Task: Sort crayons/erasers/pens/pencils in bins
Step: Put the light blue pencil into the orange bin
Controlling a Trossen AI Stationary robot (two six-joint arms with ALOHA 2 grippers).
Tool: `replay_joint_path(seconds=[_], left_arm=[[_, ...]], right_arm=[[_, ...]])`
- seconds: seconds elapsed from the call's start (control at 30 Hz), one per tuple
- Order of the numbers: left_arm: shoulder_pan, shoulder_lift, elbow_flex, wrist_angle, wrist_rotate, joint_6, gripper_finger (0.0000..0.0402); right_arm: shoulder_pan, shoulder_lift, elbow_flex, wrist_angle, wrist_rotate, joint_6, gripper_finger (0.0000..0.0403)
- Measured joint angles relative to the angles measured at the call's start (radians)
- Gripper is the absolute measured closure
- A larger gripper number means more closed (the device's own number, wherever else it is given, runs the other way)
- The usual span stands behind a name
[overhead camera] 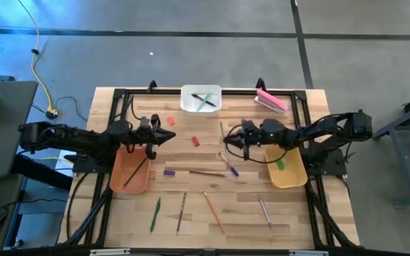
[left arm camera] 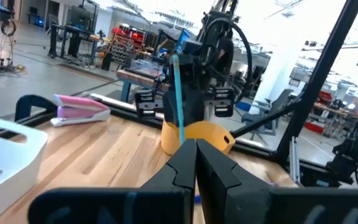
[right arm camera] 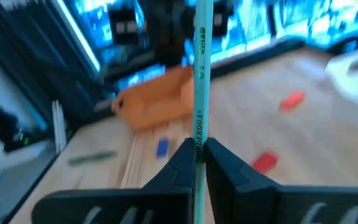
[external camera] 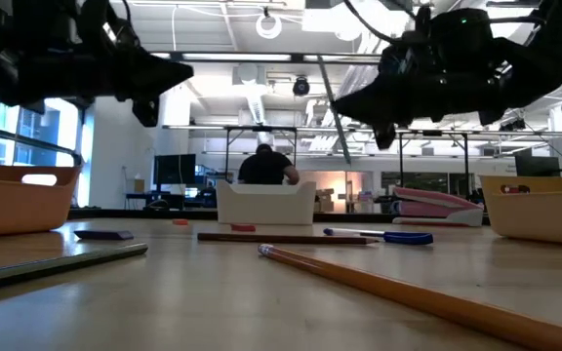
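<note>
The right gripper [overhead camera: 228, 140] is clamped on a thin pale-green pencil [right arm camera: 201, 74], held above the middle of the wooden table [overhead camera: 191, 213] between the orange-brown plastic bin [overhead camera: 130, 171] and the mustard-yellow plastic bin [overhead camera: 287, 169]. In the right wrist view the pencil's long axis runs straight out between the two dark fingers [right arm camera: 219, 158], with lettering along its side; the low view shows it standing nearly upright, leaning slightly, well clear of the tabletop. From overhead it appears only as a short thin line by the fingertips. The left gripper [overhead camera: 171, 136] points sideways, pinched shut and empty, over the bare table past the orange-brown bin's inner end.
</note>
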Motion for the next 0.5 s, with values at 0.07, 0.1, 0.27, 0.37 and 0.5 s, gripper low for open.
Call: replay_joint_path(seconds=[0.07,0.1,0.27,0.37,0.5], left_arm=[[0.000,0.026,0.033,0.002,0.001,-0.004,0.0401],[0.000,0.043,0.048,0.002,0.001,-0.009,0.0402],[-0.001,0.150,0.138,0.001,0.003,-0.013,0.0401],[-0.001,0.224,0.203,0.001,0.003,-0.012,0.0401],[0.000,0.318,0.303,0.000,0.003,0.004,0.0387]], right_arm=[[-0.004,0.000,0.000,0.078,0.009,-0.022,0.0398],[-0.003,0.000,0.000,0.111,0.013,-0.039,0.0398],[-0.018,0.000,0.000,0.240,0.010,-0.130,0.0398],[-0.065,0.000,0.000,0.278,-0.019,-0.130,0.0398],[-0.123,0.005,0.003,0.324,-0.086,-0.084,0.0398]])
